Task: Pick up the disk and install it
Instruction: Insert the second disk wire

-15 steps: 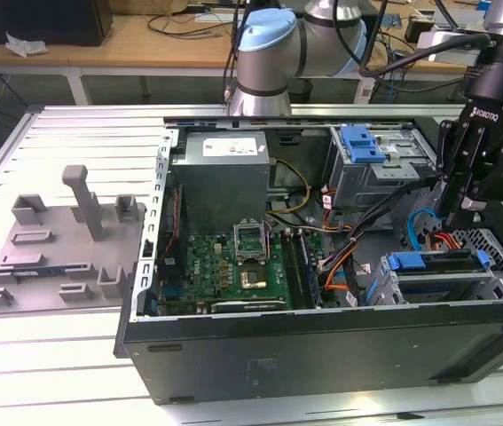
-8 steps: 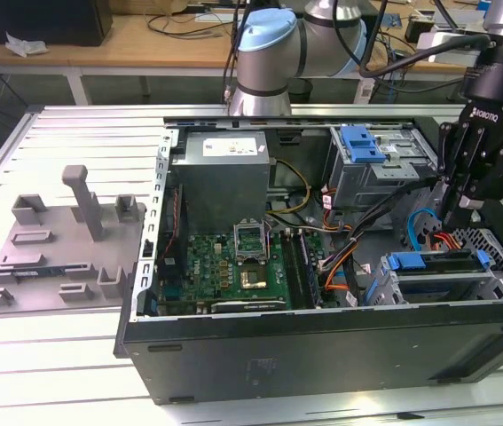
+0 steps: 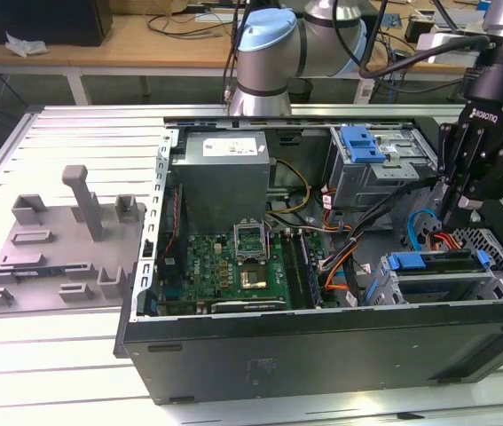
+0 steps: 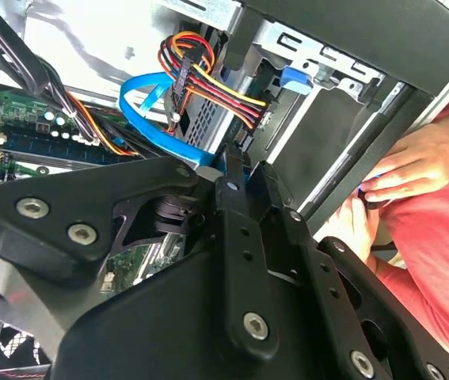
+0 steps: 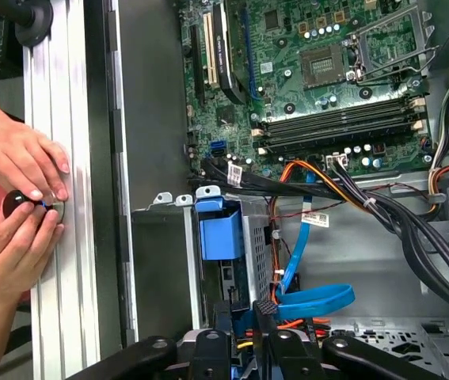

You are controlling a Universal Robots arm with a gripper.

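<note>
Exterior view: the black gripper hangs inside the open computer case, at the exterior view's right, just above the disk, which sits in the lower drive cage with its blue carrier rail showing. From where I stand I cannot tell whether the fingers pinch anything. In the first wrist view, a person's hands hold a small dark object beside the case.

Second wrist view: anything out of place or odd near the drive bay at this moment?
Yes. A person's hands rest on the aluminium table rail right beside the open computer case, close to the gripper working over the drive bay. They hold a small dark object. No damage shows.
</note>
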